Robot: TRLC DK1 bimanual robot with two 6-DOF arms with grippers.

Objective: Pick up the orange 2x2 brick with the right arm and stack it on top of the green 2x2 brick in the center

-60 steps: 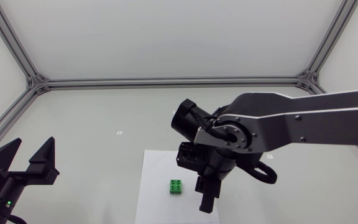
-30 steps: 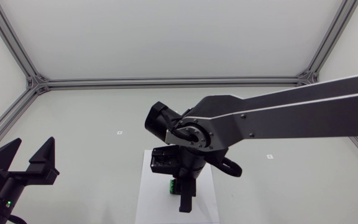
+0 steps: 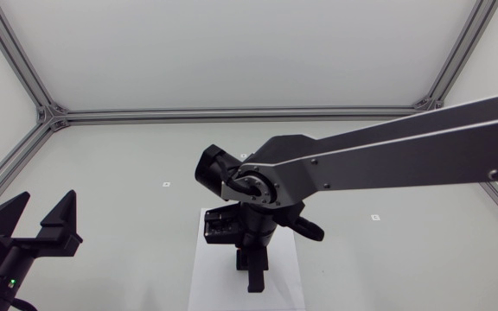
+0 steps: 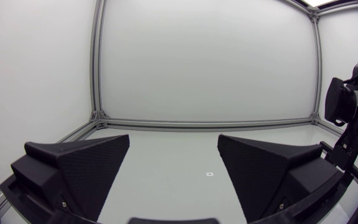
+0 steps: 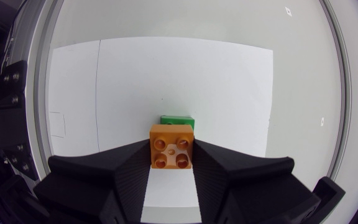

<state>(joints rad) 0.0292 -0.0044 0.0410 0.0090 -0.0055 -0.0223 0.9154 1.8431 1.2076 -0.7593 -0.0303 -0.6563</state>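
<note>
In the right wrist view my right gripper (image 5: 172, 157) is shut on the orange 2x2 brick (image 5: 172, 147), studs facing the camera. The green 2x2 brick (image 5: 178, 119) lies on the white sheet (image 5: 229, 81) just ahead of the orange one and is partly hidden behind it. In the head view my right arm reaches from the right to the table's middle. Its gripper (image 3: 255, 275) points down over the sheet (image 3: 206, 281) and hides both bricks. My left gripper (image 3: 37, 226) stands open at the near left with nothing between its fingers (image 4: 79, 168).
An aluminium frame (image 3: 232, 113) runs along the table's far edge and sides. Small marks (image 3: 167, 184) dot the grey surface. My right arm (image 4: 350, 118) shows beyond the left gripper's right finger in the left wrist view.
My right arm has swung leftward over the white sheet and now covers the green brick, which was visible a second ago. The left arm has not moved.
</note>
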